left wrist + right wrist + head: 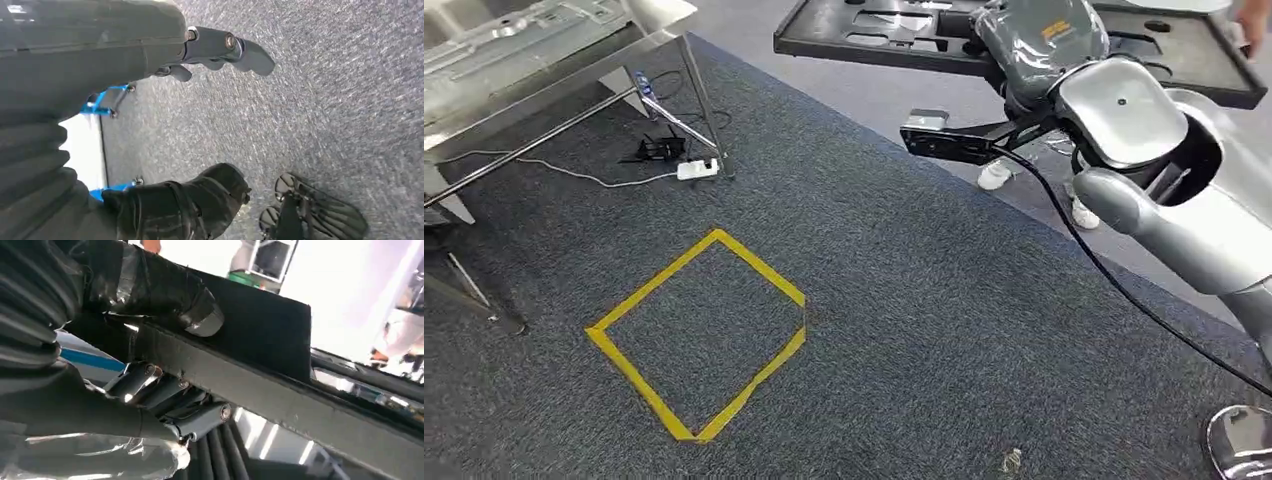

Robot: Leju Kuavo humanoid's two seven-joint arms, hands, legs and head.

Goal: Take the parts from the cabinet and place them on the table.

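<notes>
So the right hand (pixel 1036 45) had the black moulded parts tray (pixel 874 40) by its rim, thumb (pixel 200 315) over the top edge, fingers (pixel 165 390) curled under it, the tray held out level above the grey carpet (pixel 904 330). The left hand (pixel 150 65) hung loose, fingers spread, holding nothing. That tray looked wide, stiff and light, yet apt to tip from one edge; a grip nearer mid-rim seemed safer.
</notes>
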